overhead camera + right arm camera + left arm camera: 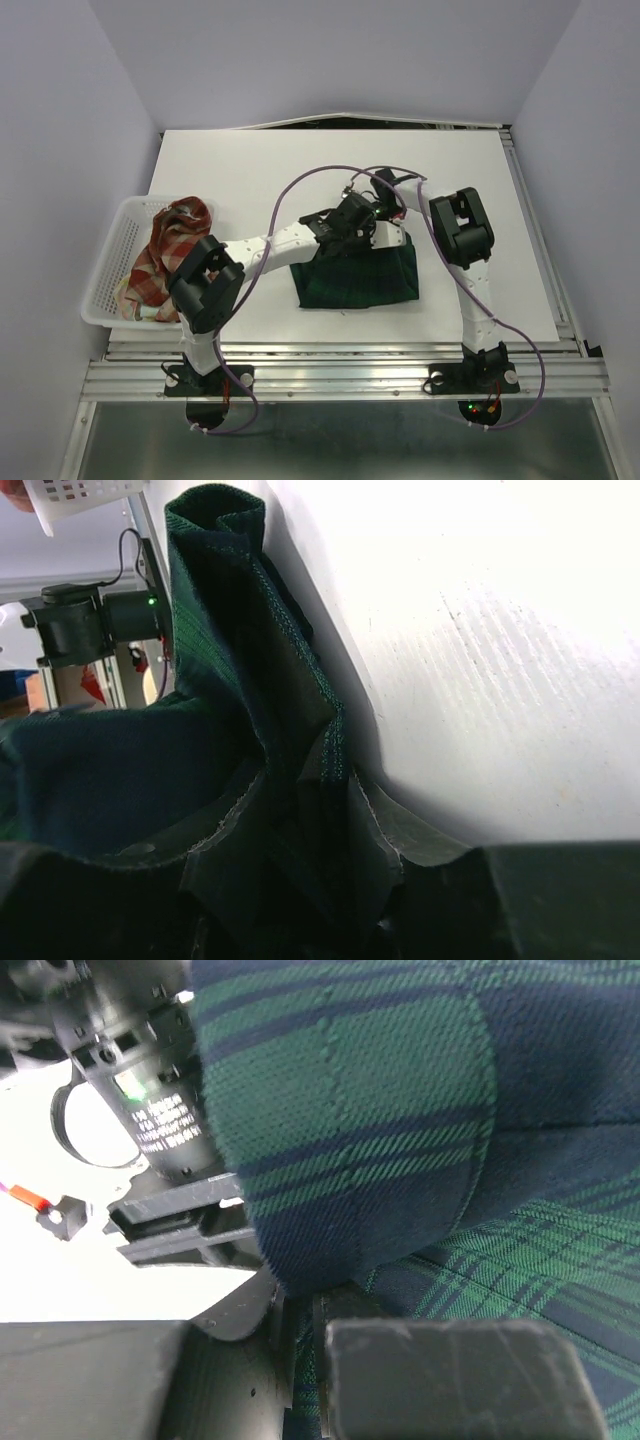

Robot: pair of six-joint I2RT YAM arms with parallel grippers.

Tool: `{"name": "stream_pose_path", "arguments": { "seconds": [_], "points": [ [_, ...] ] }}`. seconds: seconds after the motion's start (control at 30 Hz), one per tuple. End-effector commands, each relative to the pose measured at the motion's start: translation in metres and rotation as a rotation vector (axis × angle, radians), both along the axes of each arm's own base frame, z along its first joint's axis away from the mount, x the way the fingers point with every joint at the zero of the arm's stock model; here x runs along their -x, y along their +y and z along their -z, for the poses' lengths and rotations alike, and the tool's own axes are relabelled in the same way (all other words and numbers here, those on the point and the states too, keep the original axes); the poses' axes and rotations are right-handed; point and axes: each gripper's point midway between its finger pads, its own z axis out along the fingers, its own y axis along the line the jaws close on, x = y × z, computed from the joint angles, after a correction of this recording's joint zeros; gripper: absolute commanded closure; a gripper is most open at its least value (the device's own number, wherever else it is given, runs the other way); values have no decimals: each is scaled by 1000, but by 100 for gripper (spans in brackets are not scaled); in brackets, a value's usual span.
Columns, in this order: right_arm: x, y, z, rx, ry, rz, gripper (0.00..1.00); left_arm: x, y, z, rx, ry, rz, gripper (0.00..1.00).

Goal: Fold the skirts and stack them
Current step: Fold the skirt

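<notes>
A dark green-navy plaid skirt (pixel 360 278) lies on the white table, its far edge lifted by both grippers. My left gripper (pixel 340 228) is shut on that edge; in the left wrist view the plaid skirt (pixel 350 1110) curls over the left gripper (pixel 300 1310), with cloth pinched between the fingers. My right gripper (pixel 385 220) holds the same edge just to the right. In the right wrist view a bunched fold of the skirt (pixel 260 680) runs down into the right gripper (pixel 300 820). A red-and-cream plaid skirt (pixel 170 245) sits crumpled in the basket.
The white mesh basket (pixel 108 262) stands at the table's left edge, beside the left arm's elbow (pixel 205 285). A bit of pale yellowish cloth (pixel 128 297) shows under the red plaid. Purple cables (pixel 320 175) loop over the table behind the grippers.
</notes>
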Motion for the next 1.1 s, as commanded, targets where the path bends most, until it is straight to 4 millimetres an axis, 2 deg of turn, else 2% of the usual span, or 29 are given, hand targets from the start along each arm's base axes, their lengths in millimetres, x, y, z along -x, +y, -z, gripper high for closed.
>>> {"name": "stream_pose_path", "arguments": {
  "seconds": [0.0,0.33,0.47,0.53,0.6,0.67,0.7,0.77,0.8,0.83,0.87,0.97,1.0,1.03,1.07],
  "points": [
    [11,4,-6,-4,24,-20,57,-20,23,14,-29,-82,-108,100],
    [8,2,9,50,54,1,61,-26,35,53,-61,-108,-178,100],
    [-6,3,10,104,22,33,59,-21,37,67,-80,-90,-152,100],
    [-26,3,5,127,-25,69,55,-15,36,74,-90,-70,-113,99],
    [-55,-1,-11,125,-91,116,48,-5,37,86,-133,-46,-71,97],
    [-84,-13,-19,146,-117,198,41,1,36,92,-150,-38,-42,93],
    [-105,-14,-37,132,-174,229,40,4,38,98,-168,-14,-33,92],
    [-132,-28,-50,143,-214,300,37,6,38,102,-175,3,-33,91],
    [-154,-43,-65,130,-251,353,36,8,38,105,-183,22,-26,87],
    [-165,-52,-73,125,-268,384,34,9,37,107,-185,30,-21,85],
    [-178,-73,-80,125,-271,438,29,12,40,111,-196,59,-12,83],
    [-193,-104,-116,97,-338,499,28,9,37,117,-172,142,-10,78],
    [-196,-121,-125,98,-361,526,27,8,36,119,-178,173,-13,77],
    [-189,-128,-142,83,-400,519,25,8,34,119,-167,199,-3,75],
    [-185,-134,-150,78,-417,521,24,3,38,120,-163,217,-11,73]
  ]
}}
